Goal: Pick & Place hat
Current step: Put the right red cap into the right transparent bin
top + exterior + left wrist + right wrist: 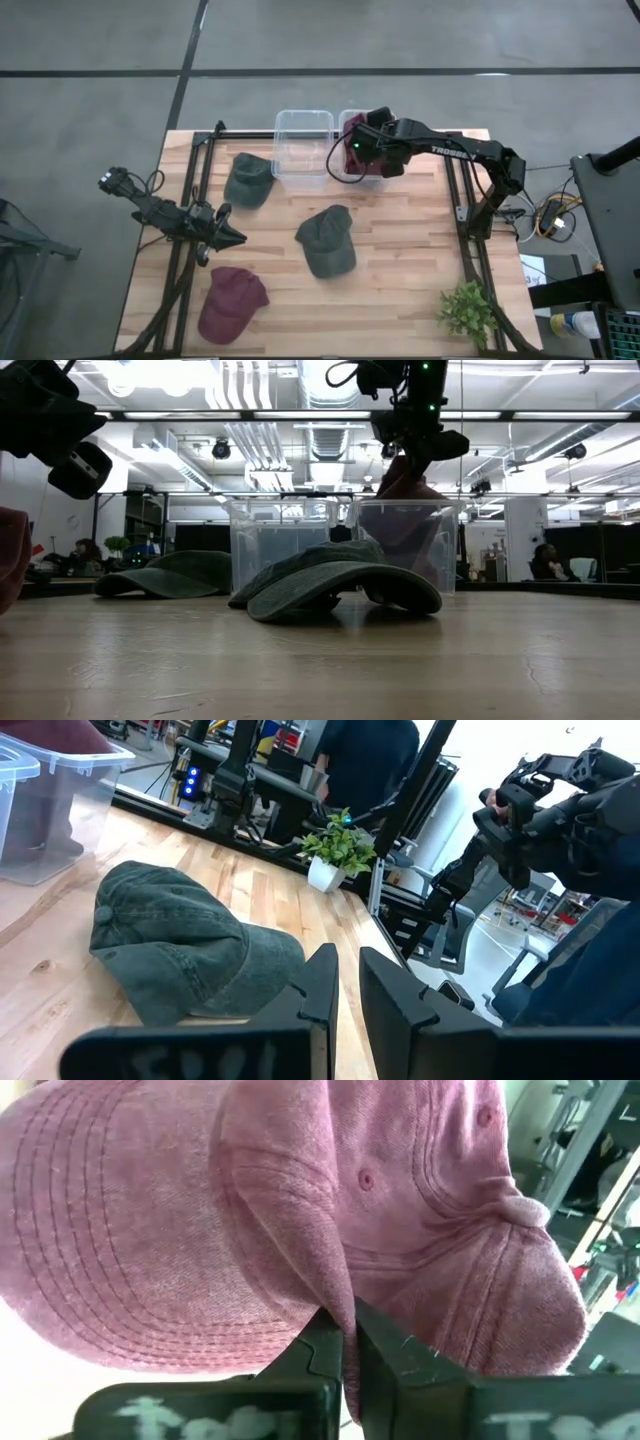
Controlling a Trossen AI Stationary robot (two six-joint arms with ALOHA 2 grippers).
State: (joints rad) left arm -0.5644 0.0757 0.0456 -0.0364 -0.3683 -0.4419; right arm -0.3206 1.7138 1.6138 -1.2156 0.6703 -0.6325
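My right gripper (360, 148) hangs over the right clear bin (347, 120) at the table's far side, shut on a maroon hat (300, 1210). That hat dangles below it (408, 482), and maroon cloth shows through the bin's wall (405, 535). Two green hats lie flat on the table, one in the middle (326, 240) and one at the far left (248, 180). A second maroon hat (232, 303) lies near the front left. My left gripper (238, 238) waits at the table's left, shut and level, holding nothing. My right gripper pinches a fold of the maroon hat (345, 1312) between its two fingers, where the stitched brim meets the crown. The fingers come slanting down from above. The hat hangs below them over the right bin; whether its lower end rests inside, I cannot tell.
An empty clear bin (303, 148) stands just left of the right one. A potted plant (468, 310) sits at the near right corner. Dark frame rails (190, 200) run along both table sides. A person (365, 760) stands beyond the table in the left wrist view.
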